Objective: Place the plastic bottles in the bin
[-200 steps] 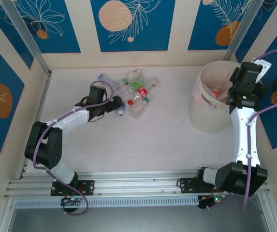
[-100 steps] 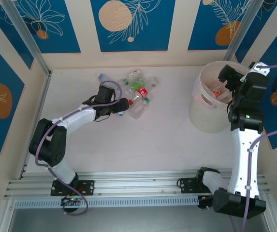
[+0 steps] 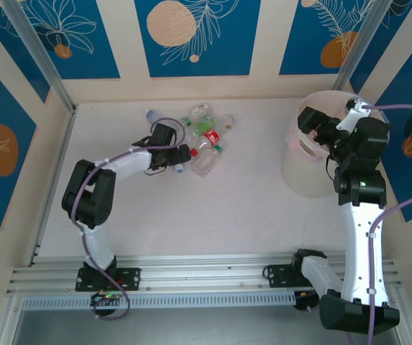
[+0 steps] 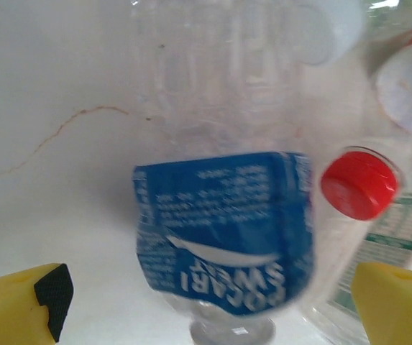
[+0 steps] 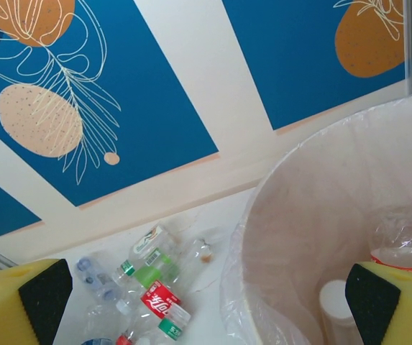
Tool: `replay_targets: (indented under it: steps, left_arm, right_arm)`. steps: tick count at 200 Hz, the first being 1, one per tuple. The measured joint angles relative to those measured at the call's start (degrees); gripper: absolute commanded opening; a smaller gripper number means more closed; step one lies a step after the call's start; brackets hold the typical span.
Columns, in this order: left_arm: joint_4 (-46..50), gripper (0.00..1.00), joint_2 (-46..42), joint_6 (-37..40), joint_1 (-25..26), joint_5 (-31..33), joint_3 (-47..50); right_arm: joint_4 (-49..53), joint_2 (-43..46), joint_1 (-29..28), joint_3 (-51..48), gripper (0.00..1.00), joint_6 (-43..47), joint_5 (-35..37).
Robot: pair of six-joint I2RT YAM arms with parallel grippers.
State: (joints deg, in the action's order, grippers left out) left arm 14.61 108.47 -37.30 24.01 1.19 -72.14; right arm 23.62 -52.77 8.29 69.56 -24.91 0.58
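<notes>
Several plastic bottles (image 3: 203, 141) lie in a heap at the back middle of the white table. My left gripper (image 3: 182, 153) is at the heap's left edge. It is open, and a crushed blue-labelled bottle (image 4: 223, 230) lies between its yellow fingers (image 4: 19, 305) without touching them. A red-capped bottle (image 4: 359, 183) lies just to its right. My right gripper (image 3: 308, 121) hangs open and empty over the left rim of the bin (image 3: 299, 169). Inside the bin (image 5: 321, 215) lie a clear bottle with a red label (image 5: 403, 241) and a white-capped one (image 5: 335, 298).
One blue-capped bottle (image 3: 149, 113) lies apart at the heap's far left. Blue-patterned wall panels (image 3: 191, 36) close the back and sides, with metal posts (image 3: 37, 54) in the corners. An aluminium rail (image 3: 206, 277) runs along the near edge.
The right gripper has swung left from the bin's right side to above its left rim. The left gripper has pushed slightly right, up to the bottle heap.
</notes>
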Motion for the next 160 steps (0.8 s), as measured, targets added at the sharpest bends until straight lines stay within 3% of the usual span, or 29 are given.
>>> replay_targets:
  steps: [56,98,160]
  left_arm:
    - [-6.56,0.97,4.28,-0.59,-2.25,-6.51,0.0]
    - [-8.37,0.9,6.05,0.26,-2.25,-7.43,-1.07]
    - [-8.41,0.55,6.36,2.01,-2.25,-7.34,-1.42]
  right_arm:
    - [0.28,0.22,-0.48,0.0,1.0,-0.63,-0.22]
    - [1.22,0.24,-0.59,0.0,1.0,-0.63,-0.2]
    - [2.34,0.68,-1.57,-0.02,1.0,-0.61,-3.1]
